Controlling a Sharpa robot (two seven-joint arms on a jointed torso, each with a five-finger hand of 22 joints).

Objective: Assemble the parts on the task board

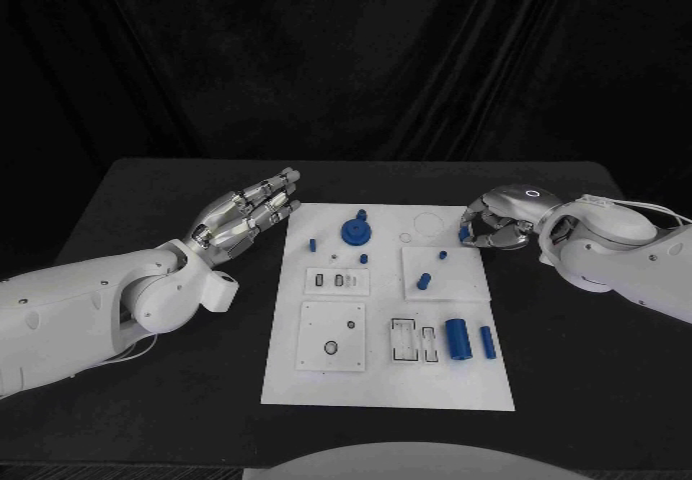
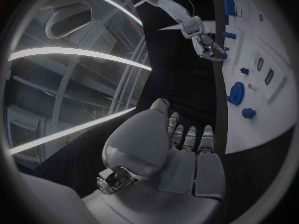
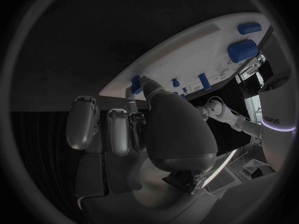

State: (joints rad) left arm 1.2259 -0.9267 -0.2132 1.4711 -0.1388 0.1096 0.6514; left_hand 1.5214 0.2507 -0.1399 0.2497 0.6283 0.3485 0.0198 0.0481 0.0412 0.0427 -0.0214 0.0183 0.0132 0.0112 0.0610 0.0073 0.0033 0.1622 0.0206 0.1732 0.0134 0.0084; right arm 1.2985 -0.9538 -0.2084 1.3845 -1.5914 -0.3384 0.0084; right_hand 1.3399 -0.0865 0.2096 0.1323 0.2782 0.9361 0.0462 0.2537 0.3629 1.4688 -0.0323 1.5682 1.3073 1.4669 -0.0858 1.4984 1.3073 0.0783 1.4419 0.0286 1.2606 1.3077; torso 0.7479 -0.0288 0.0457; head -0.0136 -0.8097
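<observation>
My right hand [image 1: 498, 222] pinched a small blue part [image 1: 466, 233] at the task board's [image 1: 387, 385] 1 o'clock corner, ready for insertion. My left hand [image 1: 248, 212] rested at 10 o'clock, fingers straight, holding nothing, clear of the work

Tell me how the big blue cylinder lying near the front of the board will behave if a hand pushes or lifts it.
The big blue cylinder lies on its side on the board, so a sideways push would probably roll it. It looks like solid, smooth plastic: likely stiff, fairly light, perhaps slippery in metal fingers. A smaller blue peg beside it might get knocked.
</observation>
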